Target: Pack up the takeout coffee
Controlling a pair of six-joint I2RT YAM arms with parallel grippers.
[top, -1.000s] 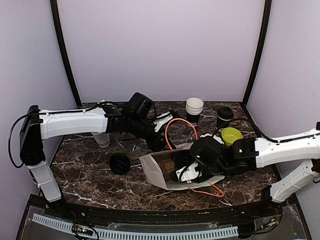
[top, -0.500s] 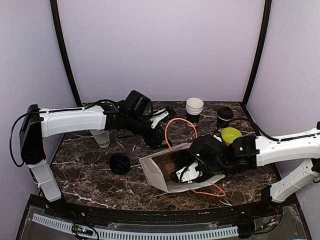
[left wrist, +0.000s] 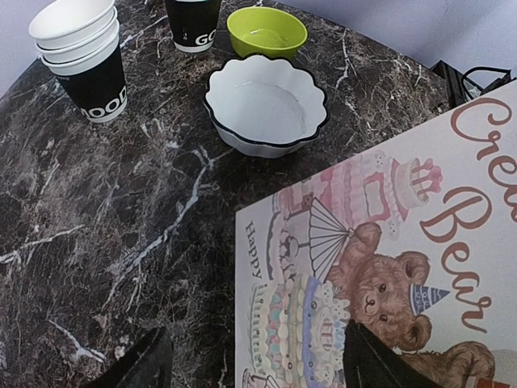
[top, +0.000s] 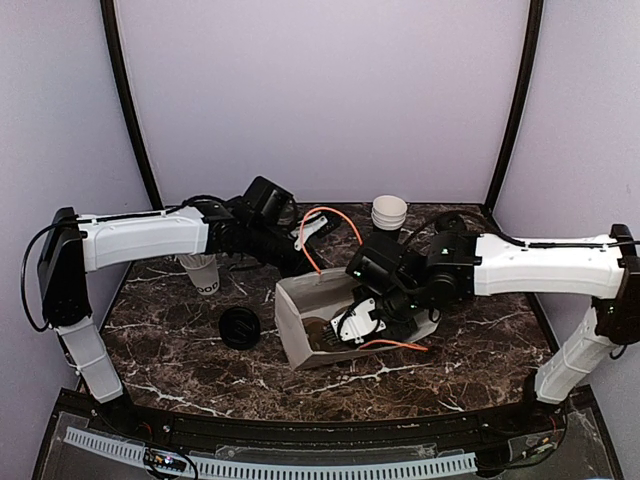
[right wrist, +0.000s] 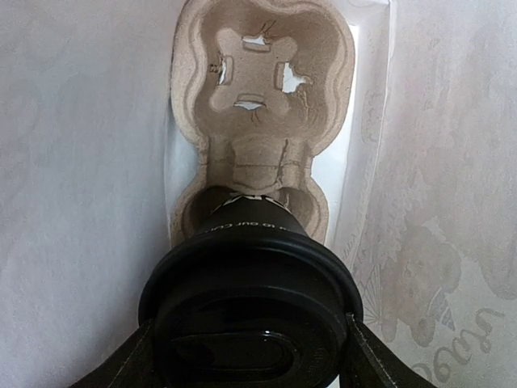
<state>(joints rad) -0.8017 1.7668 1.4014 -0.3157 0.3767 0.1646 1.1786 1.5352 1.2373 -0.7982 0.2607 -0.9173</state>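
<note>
In the right wrist view a takeout coffee [right wrist: 250, 299], a black cup with a black lid, sits in the near socket of a brown pulp cup carrier [right wrist: 262, 73] inside the white paper bag [top: 300, 325]. My right gripper [right wrist: 250, 327] is shut on its lid, one finger on each side, and reaches into the bag's mouth [top: 356, 322]. My left gripper [top: 305, 240] hovers at the bag's far side, open [left wrist: 258, 360], over its printed bear face [left wrist: 380, 267]. The bag's orange handle [top: 335, 215] loops up beside it; I cannot tell whether it is hooked on a finger.
A stack of lidless white and black cups [left wrist: 81, 56] stands at the back [top: 388, 215]. Near it are another black lettered cup [left wrist: 192, 24], a green bowl [left wrist: 266, 31] and a white scalloped bowl [left wrist: 266, 105]. A loose black lid [top: 240, 327] and a white cup [top: 203, 275] are at the left.
The bag has tipped up from lying flat and shifted towards the back left with my right gripper inside it. Its orange handle has risen. My left gripper drew back slightly.
</note>
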